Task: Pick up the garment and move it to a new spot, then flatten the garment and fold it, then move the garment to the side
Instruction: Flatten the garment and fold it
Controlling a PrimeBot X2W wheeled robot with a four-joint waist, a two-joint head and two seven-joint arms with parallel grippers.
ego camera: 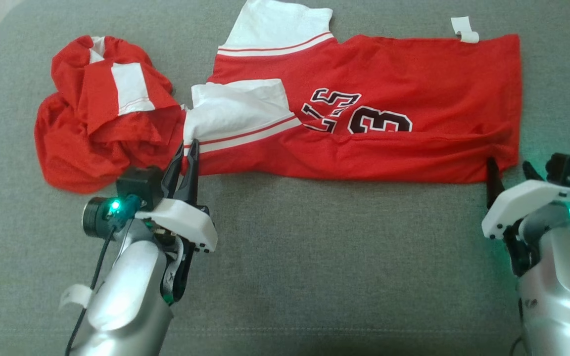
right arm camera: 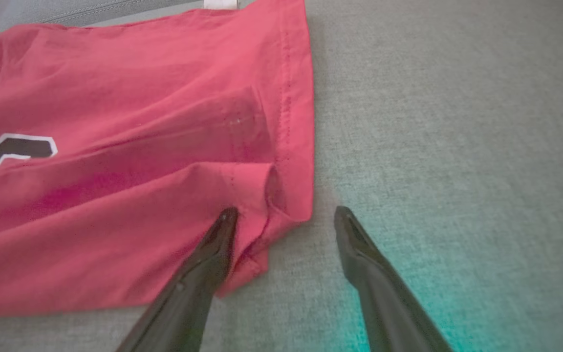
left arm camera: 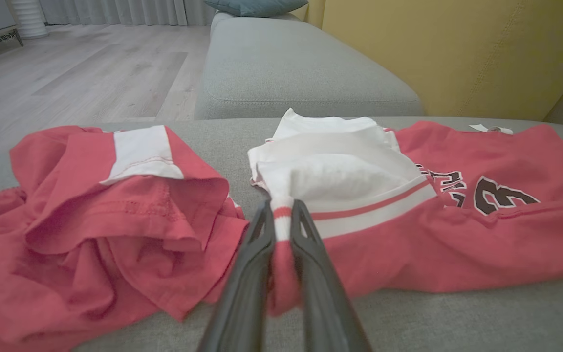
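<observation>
The garment is a red jersey with white sleeves and a black "23", lying on the grey cushion with its near side folded over part of the print. My left gripper is shut on a pinched fold of its near edge, by the white striped sleeve; the left wrist view shows red-and-white cloth squeezed between the fingers. My right gripper is open at the jersey's near right hem corner. In the right wrist view its left finger rests on the hem of the garment, and its right finger is over bare cushion.
A second red and white garment lies crumpled just left of the jersey, touching it. A white tag sticks out at the jersey's far edge. In the left wrist view, another grey seat, a yellow backrest and wooden floor lie beyond.
</observation>
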